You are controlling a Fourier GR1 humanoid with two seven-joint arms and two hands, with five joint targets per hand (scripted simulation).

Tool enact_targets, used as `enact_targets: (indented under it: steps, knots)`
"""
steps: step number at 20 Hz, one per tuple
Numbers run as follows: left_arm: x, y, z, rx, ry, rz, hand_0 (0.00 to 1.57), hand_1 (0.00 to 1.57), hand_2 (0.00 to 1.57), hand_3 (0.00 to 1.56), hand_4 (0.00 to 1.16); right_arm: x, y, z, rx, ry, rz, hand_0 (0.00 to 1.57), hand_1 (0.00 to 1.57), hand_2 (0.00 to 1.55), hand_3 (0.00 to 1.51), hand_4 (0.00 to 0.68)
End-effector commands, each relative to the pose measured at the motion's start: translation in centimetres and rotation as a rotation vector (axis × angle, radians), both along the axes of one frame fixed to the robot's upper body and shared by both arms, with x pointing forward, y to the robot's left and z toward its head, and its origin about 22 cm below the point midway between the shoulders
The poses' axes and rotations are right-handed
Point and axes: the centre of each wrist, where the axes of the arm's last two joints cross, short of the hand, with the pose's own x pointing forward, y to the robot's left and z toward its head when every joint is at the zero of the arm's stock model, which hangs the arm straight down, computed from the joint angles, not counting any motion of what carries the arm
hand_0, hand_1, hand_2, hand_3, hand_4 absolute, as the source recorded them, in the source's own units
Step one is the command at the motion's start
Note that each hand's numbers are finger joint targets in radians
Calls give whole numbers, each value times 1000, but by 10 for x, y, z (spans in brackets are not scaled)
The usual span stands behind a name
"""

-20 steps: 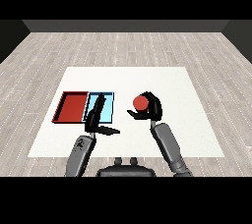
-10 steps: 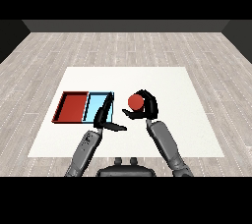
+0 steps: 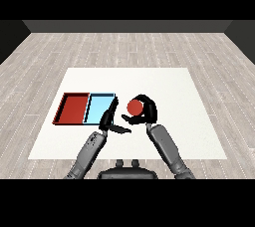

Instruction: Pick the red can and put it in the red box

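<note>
The red can (image 3: 134,106) is held above the table in the middle of the view, with my right hand (image 3: 145,112) curled round it from the right. The red tray (image 3: 72,109) lies to the left on the white table. My left hand (image 3: 109,119) stands just left of the can, by the right end of the light blue tray (image 3: 100,109), with its fingers straight and its thumb pointing right. It holds nothing.
The light blue tray lies between the red tray and the can. The white table (image 3: 174,86) stretches to the right and far side, with wooden floor around it.
My right hand has carried the red can leftward, toward the trays. My left hand has shifted right, off the blue tray to its right end.
</note>
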Motion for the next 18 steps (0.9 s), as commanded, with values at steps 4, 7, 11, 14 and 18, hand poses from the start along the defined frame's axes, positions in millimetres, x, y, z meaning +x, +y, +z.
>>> enact_targets:
  steps: [4,7,11,14,18]
  knots:
    - [4,-15,-11,-32,14,-4,0,0,0,0,0,-15,16,0,-13,-7,26,1463,1463,1433,1387,663]
    - [0,-12,-6,-32,47,-12,0,0,0,0,0,-21,23,6,-3,-15,32,1473,1473,1441,1386,675]
    - [-18,-37,5,-63,26,-32,0,0,0,0,0,-21,18,6,50,-15,28,1442,1442,1431,1392,661]
    - [-1,-29,-13,-49,18,-22,0,0,0,0,0,-12,24,-3,68,8,61,1469,1469,1432,1399,644]
    - [-5,-32,-12,-72,37,-50,0,0,0,0,0,-12,37,2,67,-2,74,1515,1515,1457,1416,660]
